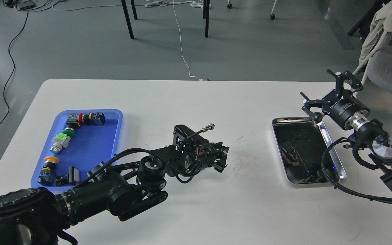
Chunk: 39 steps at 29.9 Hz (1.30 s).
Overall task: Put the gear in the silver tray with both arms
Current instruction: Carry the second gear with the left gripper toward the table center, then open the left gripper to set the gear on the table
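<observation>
My left gripper [220,160] hangs low over the white table [196,211], well left of the silver tray [332,149]; seen dark and side-on, its fingers are nearly closed. My right gripper [328,90] is spread wide, just beyond the silver tray's far right corner. The blue tray [114,136] of coloured push-button parts [63,139] lies far left of the silver tray.
</observation>
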Each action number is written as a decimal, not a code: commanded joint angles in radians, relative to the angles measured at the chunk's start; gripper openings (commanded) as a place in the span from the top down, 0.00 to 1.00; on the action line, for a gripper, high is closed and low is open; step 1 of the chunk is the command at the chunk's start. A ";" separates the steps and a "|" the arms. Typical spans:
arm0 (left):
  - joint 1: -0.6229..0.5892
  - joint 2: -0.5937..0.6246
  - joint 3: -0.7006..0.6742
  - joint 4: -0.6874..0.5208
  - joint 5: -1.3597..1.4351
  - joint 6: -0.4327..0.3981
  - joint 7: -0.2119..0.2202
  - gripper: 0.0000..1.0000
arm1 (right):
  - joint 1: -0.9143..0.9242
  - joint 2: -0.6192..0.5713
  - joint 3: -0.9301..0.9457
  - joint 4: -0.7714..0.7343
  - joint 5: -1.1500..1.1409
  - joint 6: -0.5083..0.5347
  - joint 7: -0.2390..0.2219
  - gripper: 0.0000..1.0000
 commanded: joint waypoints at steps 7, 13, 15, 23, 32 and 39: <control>0.008 0.000 0.001 -0.019 -0.005 0.016 0.007 0.90 | -0.010 -0.001 0.000 0.002 0.000 0.000 0.001 0.01; 0.040 0.000 0.001 -0.019 -0.005 0.027 0.008 0.81 | -0.010 -0.001 0.000 0.003 0.000 0.000 0.000 0.01; 0.051 0.000 0.001 -0.019 -0.005 0.032 0.008 0.77 | -0.009 -0.001 -0.003 0.006 0.000 0.000 0.000 0.01; 0.051 0.000 -0.001 -0.030 -0.038 0.104 -0.004 0.26 | 0.010 0.008 -0.013 0.016 -0.017 0.000 0.000 0.01; 0.037 0.000 -0.122 -0.070 -0.169 0.150 0.005 0.02 | 0.093 0.002 -0.014 0.144 -0.211 0.000 -0.012 0.01; 0.026 0.000 -0.392 -0.082 -0.342 0.182 0.007 0.02 | 0.221 0.004 -0.172 0.218 -0.417 -0.016 -0.015 0.01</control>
